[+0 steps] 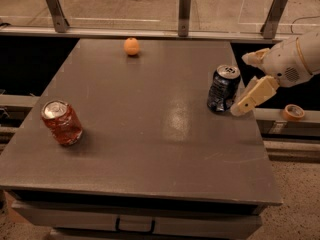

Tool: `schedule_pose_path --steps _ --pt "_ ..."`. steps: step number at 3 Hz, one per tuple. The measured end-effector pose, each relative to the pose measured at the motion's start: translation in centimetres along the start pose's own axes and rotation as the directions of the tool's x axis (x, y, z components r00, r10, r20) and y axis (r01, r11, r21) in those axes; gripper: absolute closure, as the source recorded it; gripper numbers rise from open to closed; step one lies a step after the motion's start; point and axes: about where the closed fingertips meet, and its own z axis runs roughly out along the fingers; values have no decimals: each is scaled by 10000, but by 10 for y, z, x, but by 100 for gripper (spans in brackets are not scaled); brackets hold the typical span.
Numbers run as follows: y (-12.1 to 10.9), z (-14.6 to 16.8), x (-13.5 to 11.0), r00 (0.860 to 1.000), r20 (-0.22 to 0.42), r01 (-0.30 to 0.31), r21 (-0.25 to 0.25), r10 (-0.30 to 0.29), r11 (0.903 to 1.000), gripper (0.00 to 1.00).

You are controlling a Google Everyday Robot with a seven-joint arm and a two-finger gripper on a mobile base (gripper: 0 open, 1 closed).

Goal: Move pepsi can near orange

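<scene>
The pepsi can [223, 88], dark blue with a silver top, stands upright near the right edge of the grey table [150, 134]. The orange [131, 46] lies at the far middle of the table, well to the can's left and behind it. My gripper [246, 83] comes in from the right at can height. Its cream fingers [253, 96] are spread apart, with the tips just right of the can. Nothing is held.
A red-orange can [62, 122] stands tilted near the table's left front. A roll of tape [293, 112] lies on a ledge beyond the right edge. A railing with metal posts [184, 13] runs behind the table.
</scene>
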Motion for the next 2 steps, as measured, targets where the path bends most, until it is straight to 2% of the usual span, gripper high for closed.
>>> schedule_pose_path --steps 1,2 --pt "-1 24 5 9907 1136 -692 -537 749 9962 0" --pt "3 44 0 9712 2042 -1016 -1093 1224 9888 18"
